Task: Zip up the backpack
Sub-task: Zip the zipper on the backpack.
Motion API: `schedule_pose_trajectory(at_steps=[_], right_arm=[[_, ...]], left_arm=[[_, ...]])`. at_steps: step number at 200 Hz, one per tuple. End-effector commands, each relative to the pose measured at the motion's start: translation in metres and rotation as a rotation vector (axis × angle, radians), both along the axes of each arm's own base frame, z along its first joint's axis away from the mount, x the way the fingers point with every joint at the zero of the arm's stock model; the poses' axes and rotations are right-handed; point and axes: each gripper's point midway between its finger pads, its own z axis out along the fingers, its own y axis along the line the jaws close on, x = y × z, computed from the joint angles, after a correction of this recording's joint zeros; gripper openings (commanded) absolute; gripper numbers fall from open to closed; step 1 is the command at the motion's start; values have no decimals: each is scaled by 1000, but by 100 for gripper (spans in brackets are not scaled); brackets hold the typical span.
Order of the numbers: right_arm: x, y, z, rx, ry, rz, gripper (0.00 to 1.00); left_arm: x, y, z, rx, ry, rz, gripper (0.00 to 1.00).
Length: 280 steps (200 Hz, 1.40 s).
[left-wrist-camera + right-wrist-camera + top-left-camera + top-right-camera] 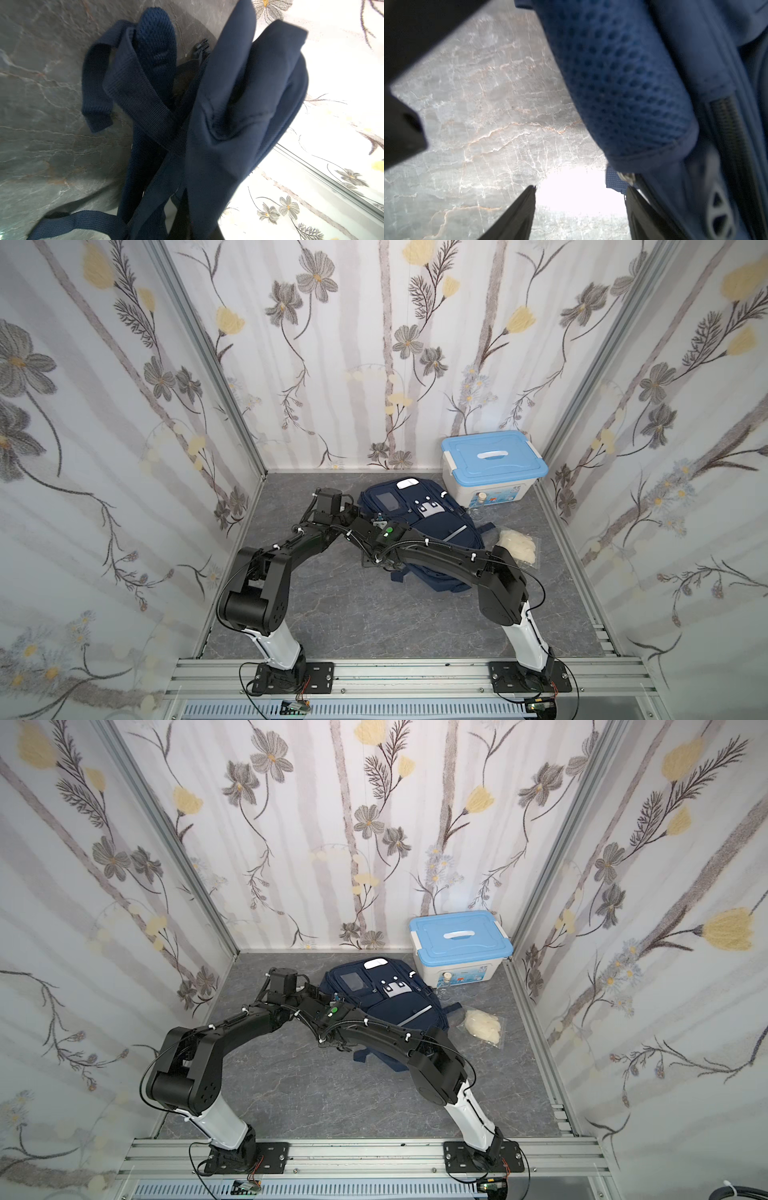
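Backpack [432, 526]: on the bench [332, 614].
My left pincer [353, 511]: pressed together, at backpack's edge.
My right pincer [580, 188]: spread, beside backpack's mesh strap [623, 83].

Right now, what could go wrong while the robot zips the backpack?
1. The right gripper is open right beside the mesh strap, so it might catch the strap by mistake.
2. The left arm and right arm meet at one edge of the backpack, so they could bump.
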Motion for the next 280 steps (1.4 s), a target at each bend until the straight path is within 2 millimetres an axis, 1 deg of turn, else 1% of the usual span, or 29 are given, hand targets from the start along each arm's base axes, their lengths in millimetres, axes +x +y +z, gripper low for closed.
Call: schedule_pose_trajectory(at_steps=[1, 22, 47, 61, 78, 95, 104, 107, 116, 130, 138, 148, 155, 174, 184, 213, 226, 243, 256, 280], right_arm=[[19, -11, 8, -84, -126, -11, 70], [26, -14, 5, -119, -164, -13, 71], [37, -12, 16, -151, -259, -5, 70], [42, -9, 15, -165, -286, 16, 69], [48, -13, 19, -198, -335, 6, 67], [55, -16, 30, -204, -396, -7, 64], [58, -14, 34, -198, -415, -2, 58], [59, -13, 34, -196, -417, 6, 55], [61, -12, 33, -202, -417, 15, 39], [62, -15, 31, -209, -413, 16, 25], [61, -15, 31, -207, -412, 16, 20], [61, -16, 36, -199, -417, 14, 19], [61, -15, 38, -192, -416, 20, 14], [53, -12, 40, -170, -398, 50, 0], [46, -11, 39, -148, -374, 67, 0], [23, -22, 35, -85, -284, 94, 0], [11, -24, 26, -50, -221, 114, 0], [-11, -18, 15, 8, -113, 183, 0], [-26, -15, 14, 49, -51, 221, 0], [-45, -25, 16, 62, 28, 245, 0]], left_arm=[[6, -5, 25, -99, -35, 19, 0], [6, -7, 28, -124, -33, 16, 0], [3, -6, 33, -139, -31, 22, 0], [3, -7, 36, -156, -29, 22, 0], [3, -8, 39, -175, -30, 23, 0], [0, -8, 35, -176, -18, 24, 0], [-1, -8, 33, -180, -10, 27, 0], [-1, -7, 33, -182, -10, 28, 0], [0, -8, 33, -187, -8, 29, 0], [-1, -8, 33, -190, -7, 28, 0], [-1, -8, 34, -189, -11, 29, 0], [-2, -7, 31, -185, -4, 32, 0], [-2, -7, 30, -184, -3, 34, 0], [0, -5, 25, -180, 8, 39, 0], [2, -1, 21, -175, 11, 47, 0], [12, 17, 6, -151, 30, 79, 0], [19, 26, 2, -145, 32, 90, 0], [27, 36, -4, -129, 39, 99, 0], [30, 43, -10, -93, 44, 95, 0], [35, 57, -27, -66, 72, 95, 0]])
